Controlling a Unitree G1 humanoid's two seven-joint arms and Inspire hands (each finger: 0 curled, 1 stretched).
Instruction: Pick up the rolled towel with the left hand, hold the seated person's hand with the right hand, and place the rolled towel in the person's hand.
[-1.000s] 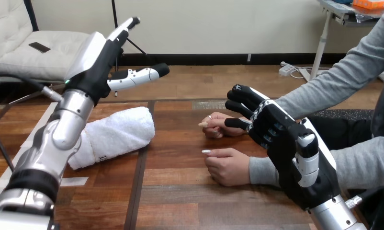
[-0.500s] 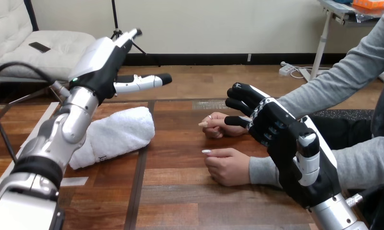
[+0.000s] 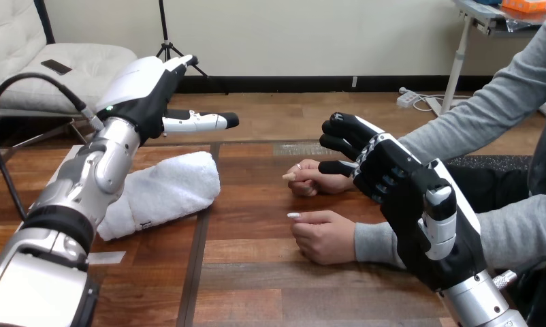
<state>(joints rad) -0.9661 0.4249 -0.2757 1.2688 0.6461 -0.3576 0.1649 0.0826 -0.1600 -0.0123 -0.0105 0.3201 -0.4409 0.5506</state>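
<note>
Change over the last second: left arm has swung lower and flatter. Left hand [image 3: 144, 88] was pitched up; its back is now turned up and it hangs over the table's far left part, above and just past the far end of the rolled towel [image 3: 165, 191]. Towel itself unmoved: it lies slantwise on the table [image 3: 257, 286] toward the left edge, partly behind the left forearm. Right hand [image 3: 393, 184] has barely shifted.

Reading: the left hand looks to be lining up for the pick. Descent and closure are not yet done, so the first step of the task is open.

Left hand: fingers [image 3: 183, 63] stretched straight toward the far edge, thumb stuck out level to the right. Released, grasping nothing, clear of the towel.

Right hand: spread loosely with a slight bend, raised near the table's right side, just beside the person's far hand [image 3: 318, 178]. Its lowest finger points at that hand's wrist, and whether it touches cannot be told. Nothing is curled round the wrist, so no hold yet.

The person's near hand [image 3: 325, 237] rests loosely closed on the table, nearer the front edge. Both of the person's hands are well apart from the towel
</note>
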